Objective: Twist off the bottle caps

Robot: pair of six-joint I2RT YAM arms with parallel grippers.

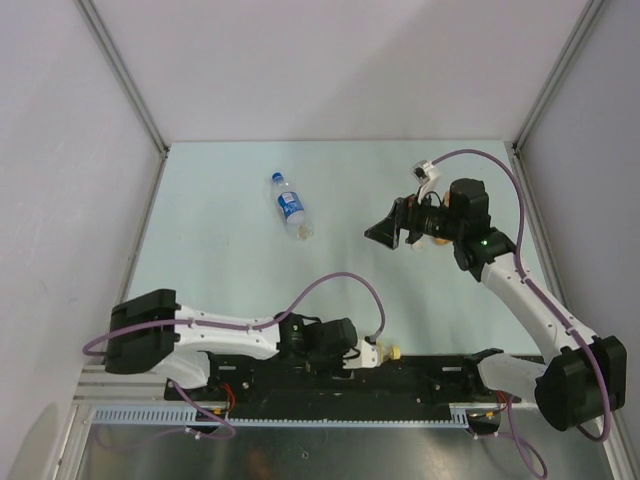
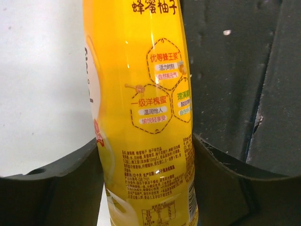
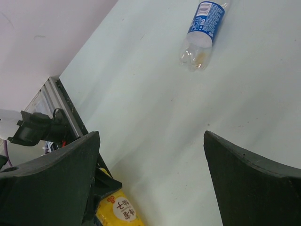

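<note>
From above, we are seeing the left claw [image 1: 368, 348] lying low by the arm bases. The yellow cap [image 1: 393, 352] is poking out of it sideways toward the right arm's base, so the bottle's long axis is running roughly level along the near edge. The right claw [image 1: 392, 230] is hanging well apart from the left claw, farther up the table, jaws spread and holding nothing; we are judging it the one that must come to that cap. The clear bottle [image 1: 290, 208] is lying flat, also well apart from the left claw. At the left wrist, the yellow bottle [image 2: 146, 117] is filling the gap and both fingers [image 2: 56, 188] are seemingly pressing its sides, so we are reading a grip. At the right wrist, the yellow bottle is peeking out beneath the wide-open claw's left finger.
</note>
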